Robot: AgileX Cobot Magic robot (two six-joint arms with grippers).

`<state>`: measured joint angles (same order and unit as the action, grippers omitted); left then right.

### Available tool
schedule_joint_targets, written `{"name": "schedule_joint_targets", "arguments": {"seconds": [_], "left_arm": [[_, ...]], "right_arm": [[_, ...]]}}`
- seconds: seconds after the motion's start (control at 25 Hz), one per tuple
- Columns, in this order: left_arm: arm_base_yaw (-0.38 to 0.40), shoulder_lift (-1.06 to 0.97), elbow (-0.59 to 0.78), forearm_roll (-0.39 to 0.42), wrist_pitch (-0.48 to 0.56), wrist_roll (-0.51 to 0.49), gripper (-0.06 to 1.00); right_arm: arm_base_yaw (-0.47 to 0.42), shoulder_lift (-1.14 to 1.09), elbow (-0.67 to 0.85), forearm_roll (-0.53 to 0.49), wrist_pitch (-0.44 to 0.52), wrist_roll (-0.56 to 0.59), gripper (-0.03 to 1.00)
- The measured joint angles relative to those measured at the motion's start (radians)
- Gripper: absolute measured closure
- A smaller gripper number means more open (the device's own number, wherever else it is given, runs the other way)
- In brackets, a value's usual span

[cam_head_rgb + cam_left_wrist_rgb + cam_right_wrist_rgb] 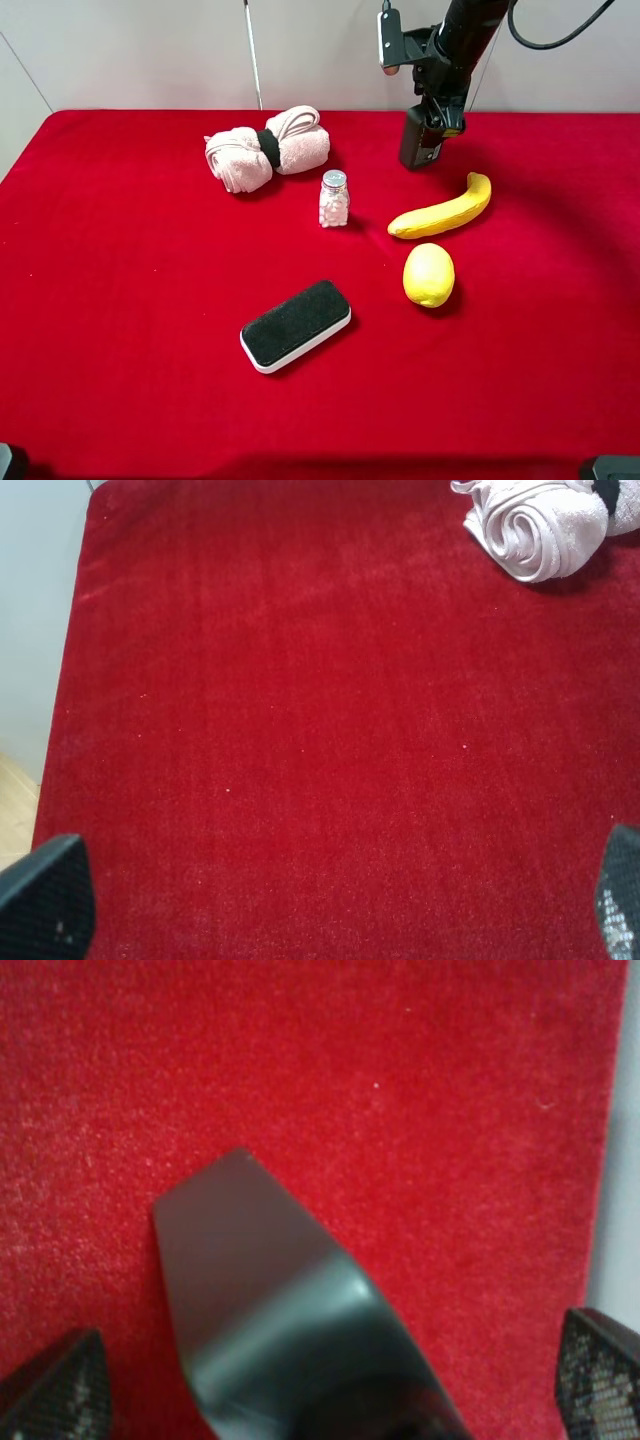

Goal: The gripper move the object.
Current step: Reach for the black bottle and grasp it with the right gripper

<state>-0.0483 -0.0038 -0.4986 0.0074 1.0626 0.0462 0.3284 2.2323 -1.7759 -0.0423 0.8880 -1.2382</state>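
The dark grey pump bottle (421, 141) stands on the red cloth at the back right, just behind the banana. My right gripper (432, 108) hangs right over its top. In the right wrist view the bottle (270, 1290) fills the space between the two black fingertips (55, 1390), which stand wide apart and clear of its sides, so the right gripper (325, 1395) is open. My left gripper (340, 905) is open and empty over bare red cloth, with only its fingertips (45, 895) showing.
A banana (445, 211) and a lemon (428, 274) lie in front of the bottle. A clear salt shaker (334, 198) stands mid-table, a rolled pink towel (266, 149) behind it, also in the left wrist view (545, 525). A black-topped eraser block (296, 324) lies near the front.
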Motion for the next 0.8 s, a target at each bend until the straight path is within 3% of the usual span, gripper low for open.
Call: {"name": "schedule_joint_targets", "arguments": {"seconds": [0.8], "left_arm": [[0.000,0.000,0.000,0.000,0.000,0.000,-0.05]], "right_arm": [[0.000,0.031,-0.002,0.001,0.000,-0.002,0.27]]}}
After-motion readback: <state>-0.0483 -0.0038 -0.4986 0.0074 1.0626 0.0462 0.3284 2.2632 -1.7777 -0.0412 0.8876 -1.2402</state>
